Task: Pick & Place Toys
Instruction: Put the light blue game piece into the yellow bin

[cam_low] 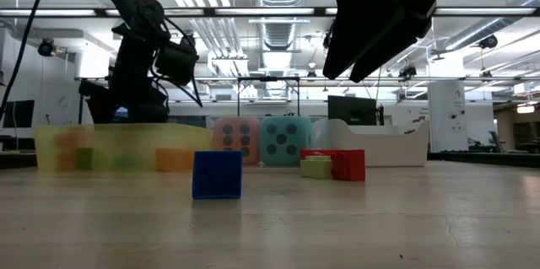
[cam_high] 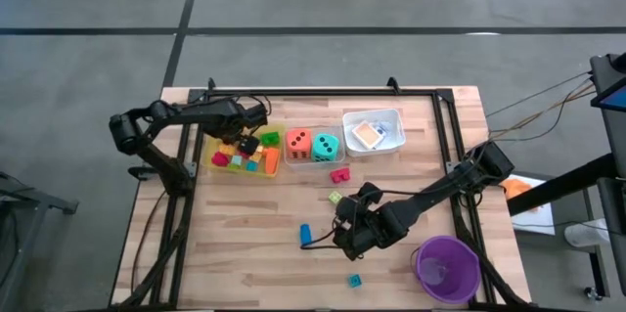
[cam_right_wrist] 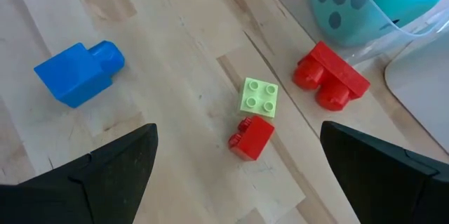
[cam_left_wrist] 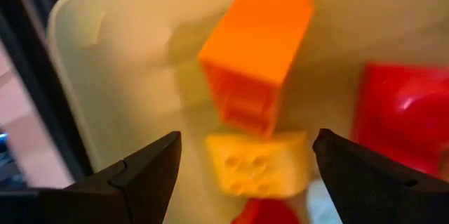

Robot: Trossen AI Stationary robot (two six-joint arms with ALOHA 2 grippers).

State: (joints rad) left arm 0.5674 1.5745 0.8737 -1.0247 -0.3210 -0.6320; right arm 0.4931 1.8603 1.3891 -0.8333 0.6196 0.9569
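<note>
— Where's your left gripper [cam_left_wrist: 245, 175]?

— Over the yellow tray [cam_high: 240, 167], fingers spread wide and empty above an orange block [cam_left_wrist: 256, 55] and a yellow block [cam_left_wrist: 258, 162].

— And your right gripper [cam_right_wrist: 238, 164]?

— Wide open, holding nothing, above the light green block [cam_right_wrist: 259, 96], small red block [cam_right_wrist: 251, 137] and blue block [cam_right_wrist: 78, 73] on the table [cam_high: 245, 253].

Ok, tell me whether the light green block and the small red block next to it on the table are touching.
Touching. The right wrist view shows the light green block with its lower corner meeting the small red block, no wood visible between them at that point.
</note>
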